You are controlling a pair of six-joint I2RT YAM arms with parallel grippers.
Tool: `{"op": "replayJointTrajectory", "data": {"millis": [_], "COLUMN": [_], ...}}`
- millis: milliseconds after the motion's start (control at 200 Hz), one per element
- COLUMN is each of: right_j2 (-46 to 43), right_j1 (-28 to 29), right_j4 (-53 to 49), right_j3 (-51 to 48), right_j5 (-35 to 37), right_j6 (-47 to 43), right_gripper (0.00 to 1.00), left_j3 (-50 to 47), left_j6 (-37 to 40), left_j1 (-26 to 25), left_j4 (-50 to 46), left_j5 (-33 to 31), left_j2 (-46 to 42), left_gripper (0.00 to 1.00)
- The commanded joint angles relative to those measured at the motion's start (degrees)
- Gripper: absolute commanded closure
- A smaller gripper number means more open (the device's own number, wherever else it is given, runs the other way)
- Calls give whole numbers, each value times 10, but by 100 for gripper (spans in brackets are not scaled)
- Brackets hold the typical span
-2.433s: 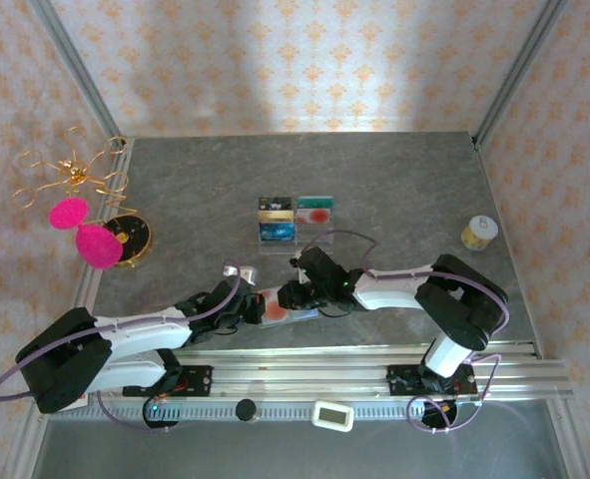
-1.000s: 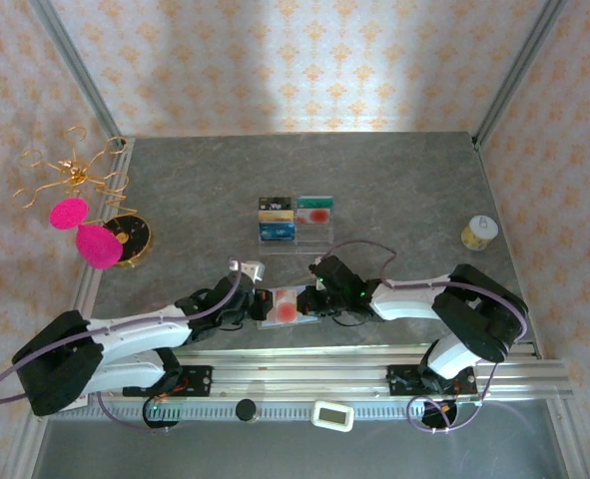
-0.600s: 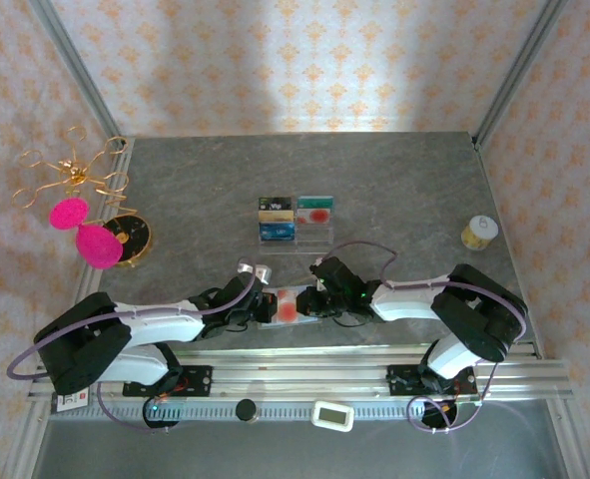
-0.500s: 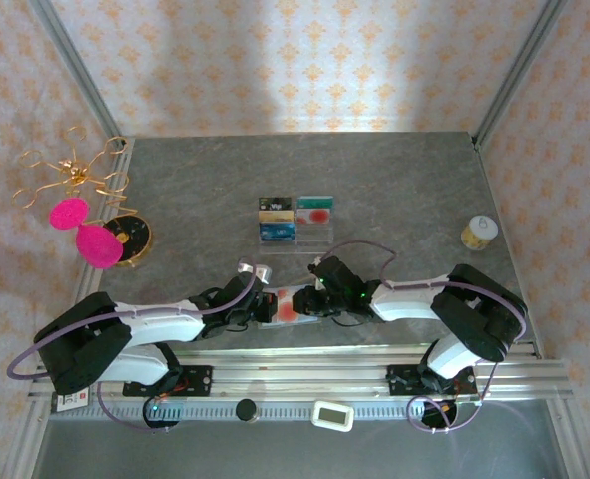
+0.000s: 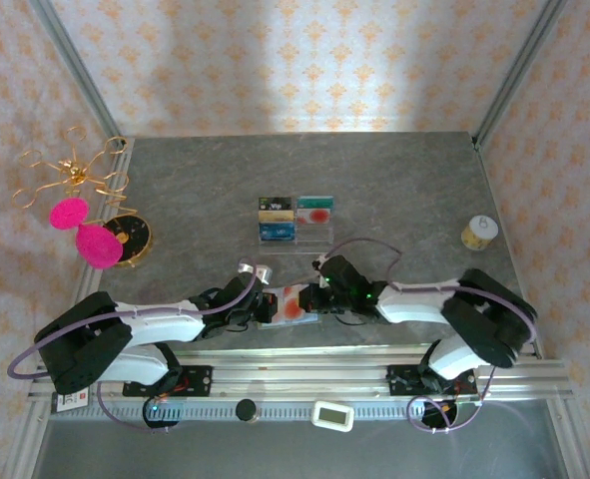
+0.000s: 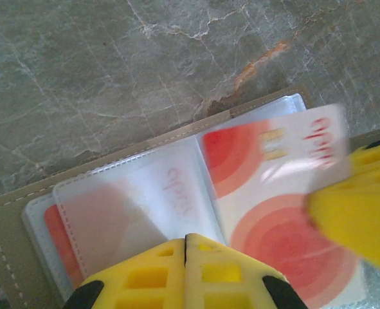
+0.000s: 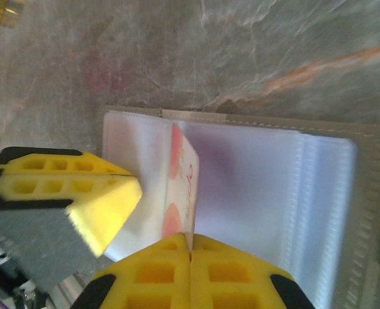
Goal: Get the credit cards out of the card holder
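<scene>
The card holder (image 5: 275,309) lies open near the table's front edge, olive-grey rim (image 7: 373,193) around a pale clear lining (image 7: 267,187). A pale credit card (image 5: 293,302) with round red blotches sticks out of a sleeve. In the right wrist view this credit card (image 7: 184,177) stands edge-on, with my right gripper (image 7: 191,239) shut on its near edge. My left gripper (image 6: 186,239) is shut, its tips pressing on the holder's clear sleeve (image 6: 144,199) beside the credit card (image 6: 273,193). In the top view the left gripper (image 5: 263,307) and right gripper (image 5: 314,301) face each other across the holder.
A clear acrylic tray (image 5: 295,239) with several cards stands mid-table behind the holder. A gold wire stand with pink discs (image 5: 87,238) sits at the left edge, a small jar (image 5: 479,233) at the right. The arm rail runs close along the front.
The left arm has slid right, its gripper closer onto the holder. The right gripper has shifted slightly right and shut on the card.
</scene>
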Motion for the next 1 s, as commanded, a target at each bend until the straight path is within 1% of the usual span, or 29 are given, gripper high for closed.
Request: {"op": "replayJointTrajectory", "data": {"millis": [0,65,75,165,200,245,295,385,390,410,446,531,606,681,736,861,906,936,996], "right_j2": [-87,-133,-137,-180,-186,-194,-198,-195,-194,-188,-177,-138,-89,-38,9,121,155,175,212], "right_j1": [-6,-5,-5,-9,-18,-35,-49,-54,-54,-55,-61,-91,-104,-119,-131,-150,-154,-157,-163], "right_j4": [-58,-90,-96,-159,-178,-185,-178,-150,-151,-154,-162,-200,-237,-296,-361,-512,-541,-557,-594], "right_j3": [-18,-4,-1,48,72,98,123,163,166,180,204,274,334,400,460,601,645,672,726], "right_j5": [71,97,102,164,174,174,168,155,153,145,129,61,37,-1,-28,-32,-17,-9,-19], "right_j6": [-53,-89,-95,-148,-169,-197,-240,-348,-355,-378,-414,-484,-542,-609,-663,-765,-785,-798,-832], "right_gripper": [100,100,100,100,100,100,100,100,100,100,100,100,100,100,100,100,100,100,100], "left_j3": [8,17,19,34,39,42,48,58,58,60,65,84,101,114,120,131,134,136,140], "left_j6": [14,13,12,7,5,4,2,-1,-1,-1,-1,5,11,24,33,50,50,67,75], "left_j1": [-4,-4,-4,-3,-3,-3,0,6,5,7,9,13,20,26,33,57,68,75,89], "left_j4": [-28,-29,-29,-38,-44,-53,-67,-98,-99,-104,-117,-154,-188,-204,-211,-220,-221,-221,-221], "left_j5": [-1,-6,-7,-18,-24,-34,-45,-64,-65,-67,-74,-104,-140,-157,-162,-159,-158,-158,-156], "left_j2": [-8,-22,-25,-61,-78,-101,-125,-161,-163,-170,-182,-206,-223,-238,-248,-262,-264,-264,-261], "left_gripper": [100,100,98,75,65,53,43,26,24,11,2,1,1,1,1,1,1,1,1]}}
